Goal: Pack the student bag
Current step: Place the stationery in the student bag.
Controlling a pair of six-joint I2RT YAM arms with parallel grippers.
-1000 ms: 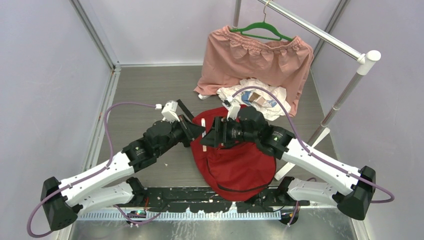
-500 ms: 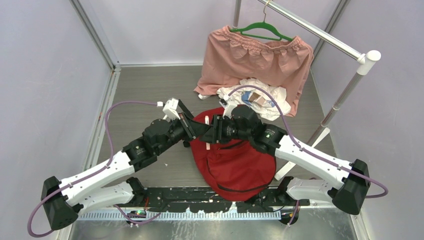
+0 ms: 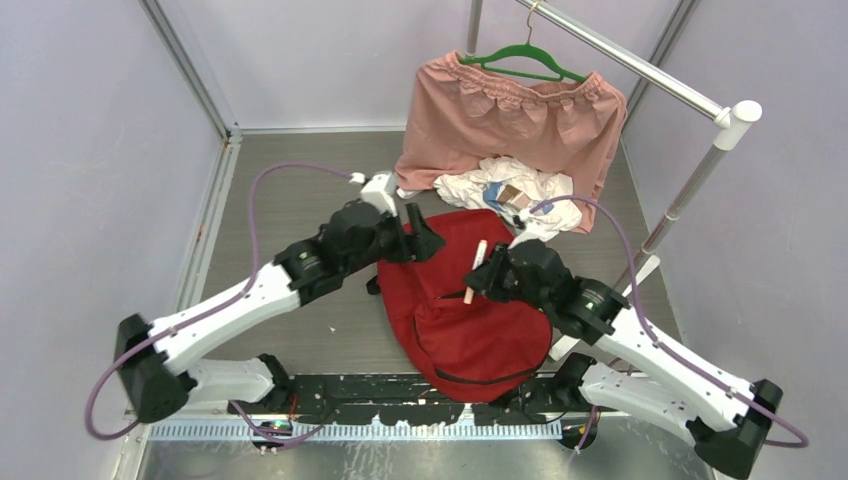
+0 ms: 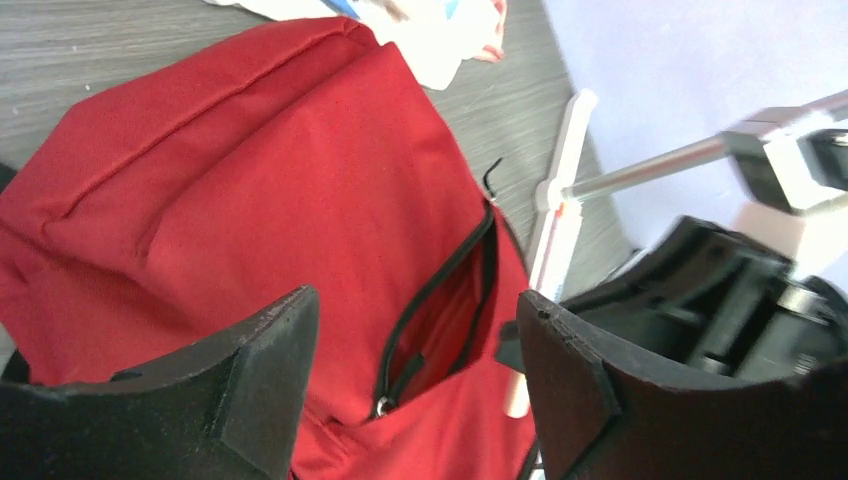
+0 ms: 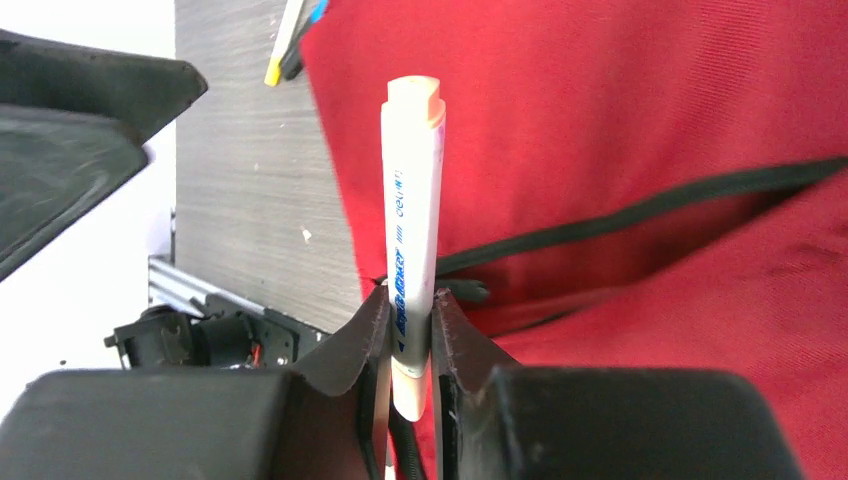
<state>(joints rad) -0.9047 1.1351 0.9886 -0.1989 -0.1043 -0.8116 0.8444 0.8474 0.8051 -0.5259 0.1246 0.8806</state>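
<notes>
The dark-red student bag (image 3: 470, 320) lies on the table between the arms, its black-zippered pocket (image 4: 440, 310) gaping open. My right gripper (image 3: 478, 282) hovers over the bag's upper middle, shut on a white marker (image 3: 475, 268). In the right wrist view the marker (image 5: 412, 220) stands upright, pinched between the fingers of my right gripper (image 5: 408, 325) above the bag (image 5: 650, 100). My left gripper (image 3: 422, 240) is over the bag's top left corner, open and empty. In the left wrist view, my left gripper (image 4: 415, 305) has its jaws wide apart over the bag (image 4: 260, 170).
A pale pink garment (image 3: 510, 115) hangs on a green hanger (image 3: 525, 62) from a metal rack (image 3: 690, 180) at the back right. A white printed cloth (image 3: 515, 195) lies just behind the bag. Two pens (image 5: 295, 35) lie on the table beside the bag.
The marker passed from my left gripper to my right. The left opened and drew back toward the bag's top; the right closed on the marker and pulled it right.
</notes>
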